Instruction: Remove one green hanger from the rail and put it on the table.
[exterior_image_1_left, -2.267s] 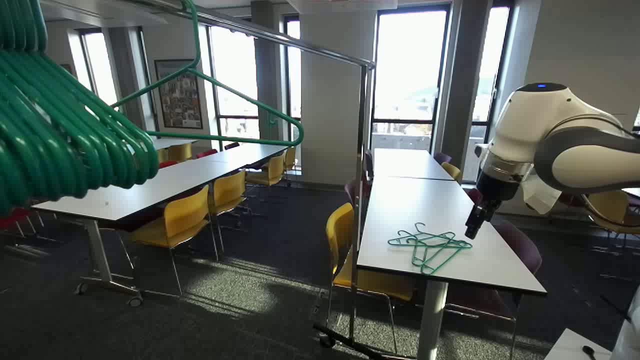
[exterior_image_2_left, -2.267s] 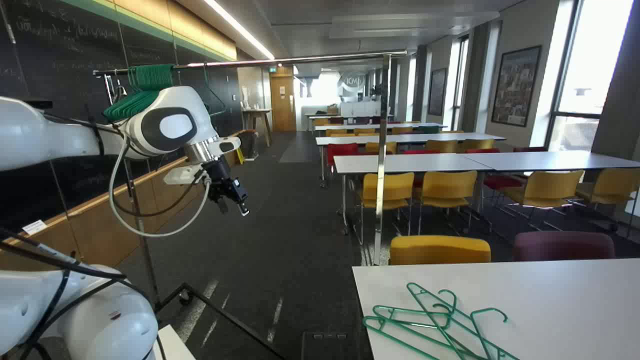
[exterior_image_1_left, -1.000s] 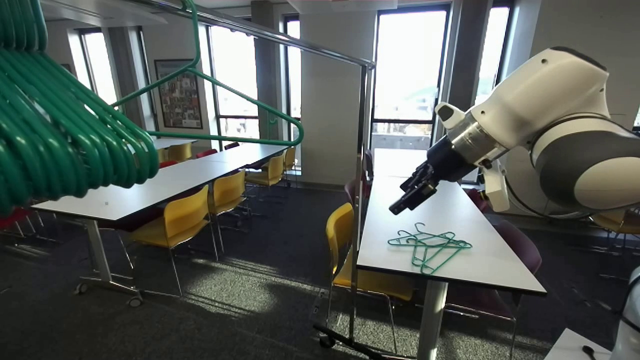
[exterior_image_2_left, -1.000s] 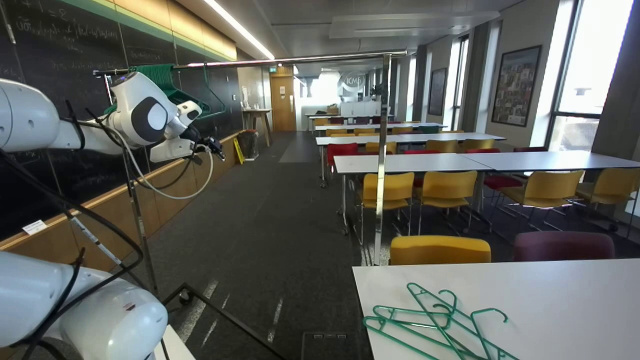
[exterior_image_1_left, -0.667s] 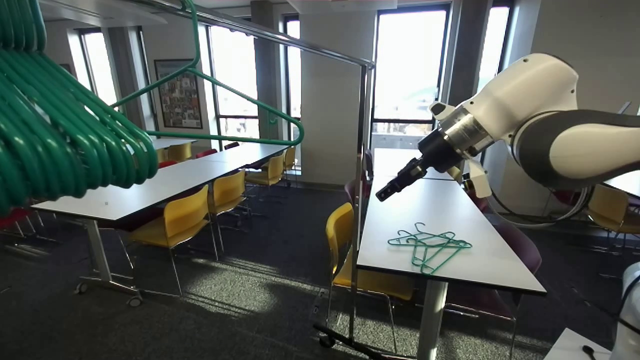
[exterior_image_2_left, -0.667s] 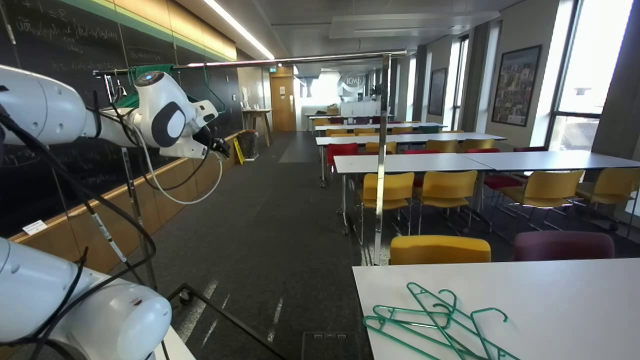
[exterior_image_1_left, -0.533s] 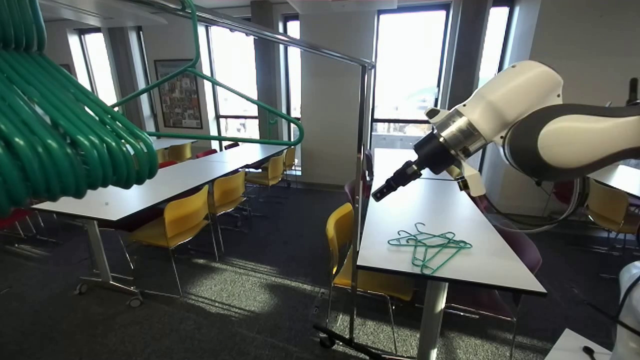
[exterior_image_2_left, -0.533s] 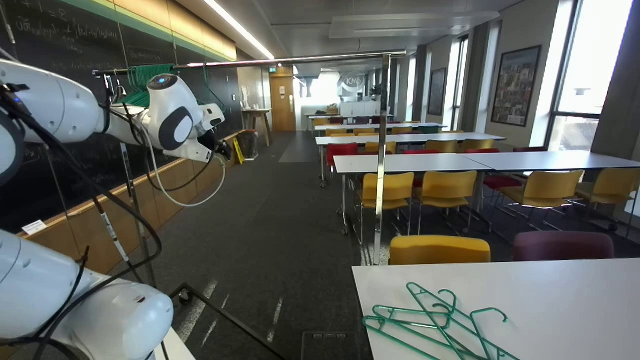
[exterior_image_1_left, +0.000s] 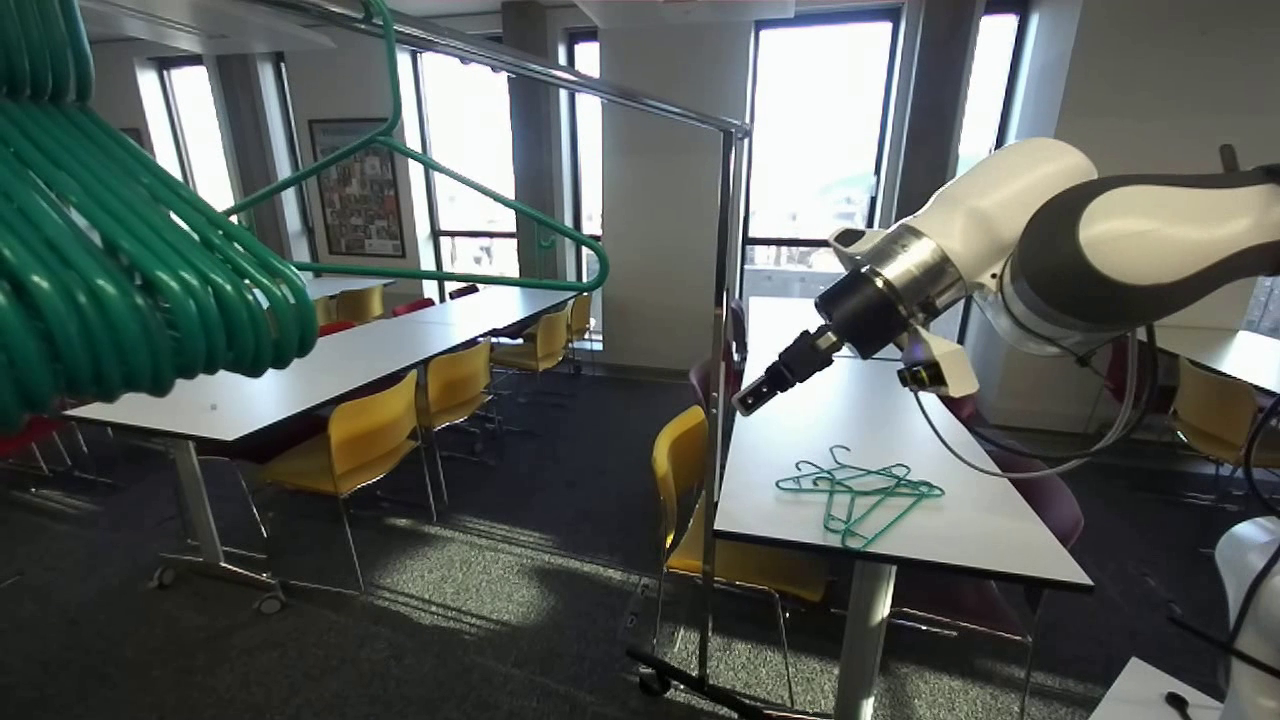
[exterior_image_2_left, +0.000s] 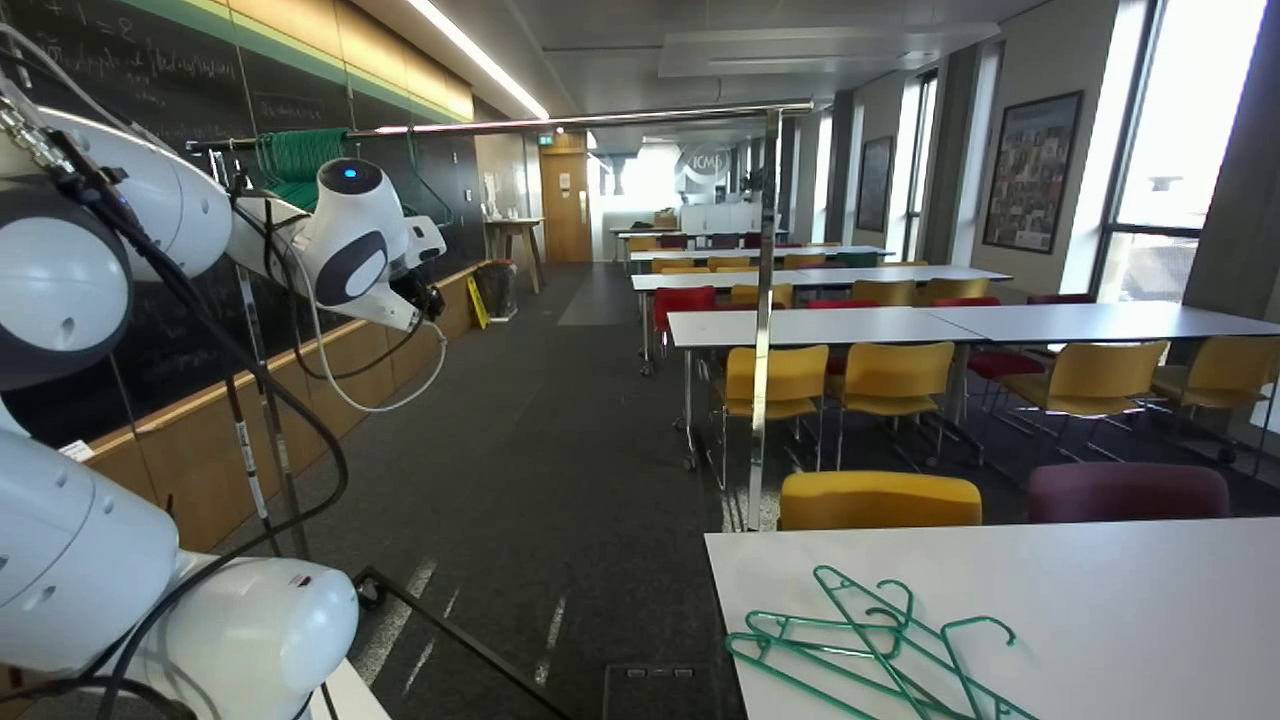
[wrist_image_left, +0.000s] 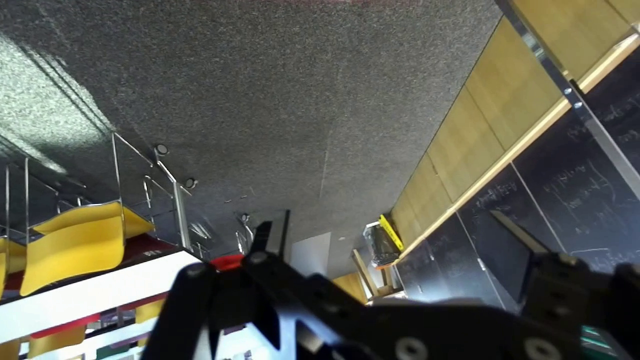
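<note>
Glossy and plastic-looking, a hollow triangle in outline, the green hanger (exterior_image_1_left: 440, 276) hangs alone from the rail (exterior_image_1_left: 600, 88), a slim tube of shiny grey metal, apart from the tightly packed bunch of teal-green hangers (exterior_image_1_left: 150, 265) on the same rail. Lower than the rail in both exterior views, the tilted black gripper (exterior_image_1_left: 750, 396) gapes wide in the wrist view and grips nothing. The table (exterior_image_1_left: 820, 420), its flat white top also below rail height, bears thin crossed hangers (exterior_image_2_left: 886, 657) with curled hooks.
</note>
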